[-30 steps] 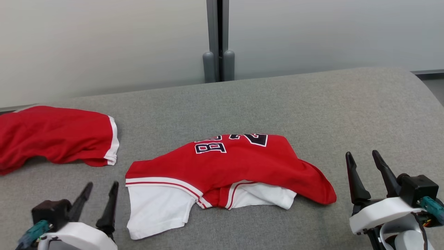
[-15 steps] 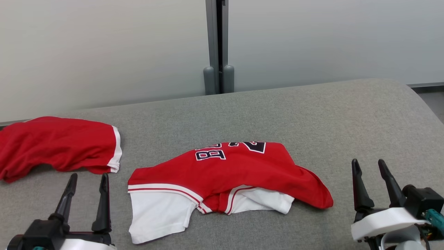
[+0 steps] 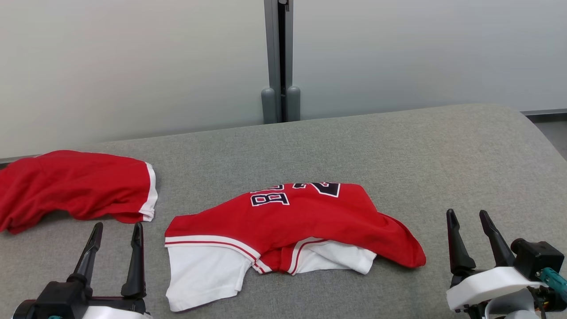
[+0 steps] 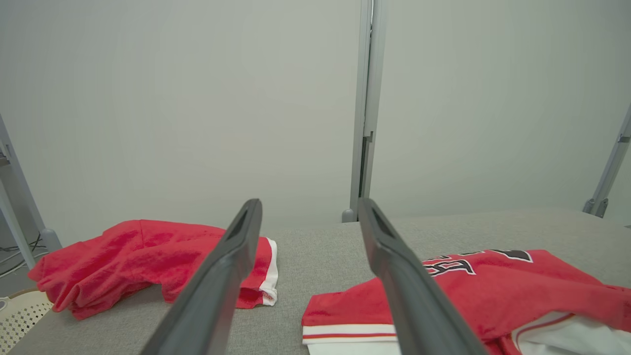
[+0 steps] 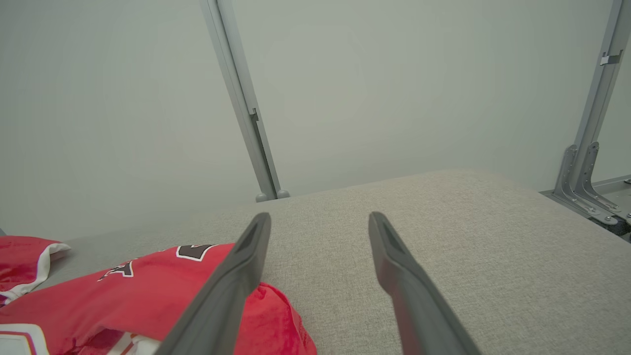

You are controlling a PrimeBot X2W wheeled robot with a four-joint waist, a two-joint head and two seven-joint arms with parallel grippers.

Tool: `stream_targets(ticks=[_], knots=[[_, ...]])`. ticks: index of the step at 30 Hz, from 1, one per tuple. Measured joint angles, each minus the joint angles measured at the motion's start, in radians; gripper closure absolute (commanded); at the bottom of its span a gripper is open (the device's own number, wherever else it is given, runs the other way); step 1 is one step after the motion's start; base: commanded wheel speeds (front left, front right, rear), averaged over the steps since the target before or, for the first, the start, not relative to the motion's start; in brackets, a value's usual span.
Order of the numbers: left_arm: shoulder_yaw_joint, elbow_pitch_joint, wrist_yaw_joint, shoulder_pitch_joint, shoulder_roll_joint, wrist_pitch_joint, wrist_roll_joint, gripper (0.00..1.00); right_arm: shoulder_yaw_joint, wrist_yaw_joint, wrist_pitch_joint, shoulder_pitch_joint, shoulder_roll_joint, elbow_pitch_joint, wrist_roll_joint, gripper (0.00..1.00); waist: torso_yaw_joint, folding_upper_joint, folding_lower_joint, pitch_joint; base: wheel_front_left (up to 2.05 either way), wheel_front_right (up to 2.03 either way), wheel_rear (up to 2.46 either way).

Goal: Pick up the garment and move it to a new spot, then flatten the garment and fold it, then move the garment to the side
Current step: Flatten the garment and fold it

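A red and white jersey, the garment (image 3: pixel 305 217), lies crumpled in the middle of the grey padded surface (image 3: pixel 398 146), black lettering facing up and white cloth showing at its near edge. My left gripper (image 3: pixel 118 227) stands open just left of it, fingers pointing up the view, nothing between them. My right gripper (image 3: pixel 467 213) is open too, a short way right of the garment's red corner. The left wrist view has the left gripper (image 4: pixel 309 202) with the garment (image 4: pixel 493 291) at lower right. In the right wrist view, my right gripper (image 5: pixel 319 215) has the garment (image 5: pixel 148 291) at lower left.
A second red garment with a white hem (image 3: pixel 75 186) lies at the far left of the surface, beyond my left gripper. A grey post (image 3: pixel 280 57) splits the pale wall behind. The surface rounds off at the right edge (image 3: pixel 545 133). A white perforated basket (image 4: pixel 19 315) sits low at left.
The head camera has tilted, shifting the whole picture down. My left gripper has swung from a rightward lean to upright and shifted left. The garment lies as before.
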State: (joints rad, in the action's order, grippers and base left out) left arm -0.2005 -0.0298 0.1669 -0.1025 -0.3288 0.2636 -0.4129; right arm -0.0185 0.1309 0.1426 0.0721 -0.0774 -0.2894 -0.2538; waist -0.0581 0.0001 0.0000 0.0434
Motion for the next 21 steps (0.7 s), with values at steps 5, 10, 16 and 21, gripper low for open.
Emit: stream_targets(ticks=[5, 10, 16, 21], knots=[[0.001, 0.001, -0.003, 0.000, 0.001, 0.000, 0.001, 0.00, -0.001, 0.000, -0.004, 0.000, 0.000, 0.000, 0.002, 0.00, -0.001, 0.0000, 0.0000, -0.002, 0.00, 0.00, 0.00], [0.001, 0.003, -0.005, 0.000, 0.003, 0.000, 0.003, 0.00, -0.004, 0.000, -0.012, 0.000, 0.000, -0.001, 0.002, 0.00, -0.001, 0.0000, 0.0000, -0.003, 0.00, 0.00, 0.00], [-0.002, 0.011, -0.007, 0.000, 0.004, 0.001, 0.007, 0.00, -0.008, 0.000, -0.020, 0.000, -0.003, -0.002, 0.002, 0.00, -0.001, 0.0000, 0.0000, -0.002, 0.00, 0.00, 0.00], [-0.004, 0.016, -0.007, 0.000, 0.005, 0.001, 0.007, 0.00, -0.007, 0.000, -0.021, 0.000, -0.006, -0.002, 0.005, 0.00, 0.000, 0.0000, 0.0000, 0.000, 0.00, 0.00, 0.00]])
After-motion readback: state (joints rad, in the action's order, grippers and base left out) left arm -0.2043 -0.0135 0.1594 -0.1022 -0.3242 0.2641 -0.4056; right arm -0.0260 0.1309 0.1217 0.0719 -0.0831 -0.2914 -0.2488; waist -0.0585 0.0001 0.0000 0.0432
